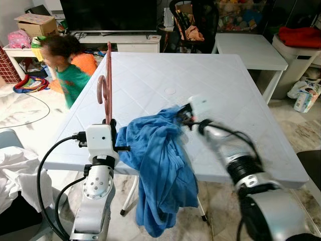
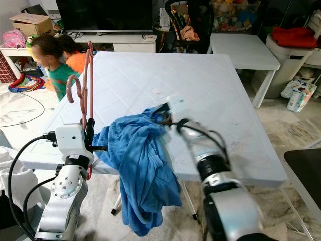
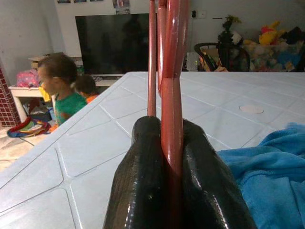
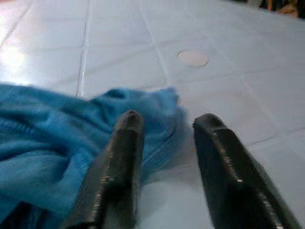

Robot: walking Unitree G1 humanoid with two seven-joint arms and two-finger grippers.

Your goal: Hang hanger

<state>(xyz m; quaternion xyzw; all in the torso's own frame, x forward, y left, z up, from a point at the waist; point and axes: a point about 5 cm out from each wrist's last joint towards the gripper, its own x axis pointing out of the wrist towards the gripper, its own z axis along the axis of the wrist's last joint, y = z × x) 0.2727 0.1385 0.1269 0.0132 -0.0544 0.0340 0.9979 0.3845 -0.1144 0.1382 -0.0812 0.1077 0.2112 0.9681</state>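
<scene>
A red hanger [image 1: 107, 85] stands upright at the left front edge of the white table [image 1: 210, 75], hook [image 1: 101, 89] turned toward the left. My left gripper [image 3: 171, 157] is shut on the hanger's lower part, its black fingers [image 3: 138, 181] pressed against both sides. A blue garment [image 1: 158, 160] lies bunched at the table's front edge and hangs down over it. My right gripper [image 4: 167, 138] is open at the garment's upper corner [image 4: 152, 102] on the tabletop, with the cloth edge lying between its fingers.
Two children [image 1: 67, 63] stand close to the table's left side. Behind are a TV stand [image 1: 120, 40], a black chair [image 1: 193, 25] and a second white table [image 1: 251, 47]. A white bin [image 1: 298, 55] holds red cloth at the right. White fabric [image 1: 12, 173] lies lower left.
</scene>
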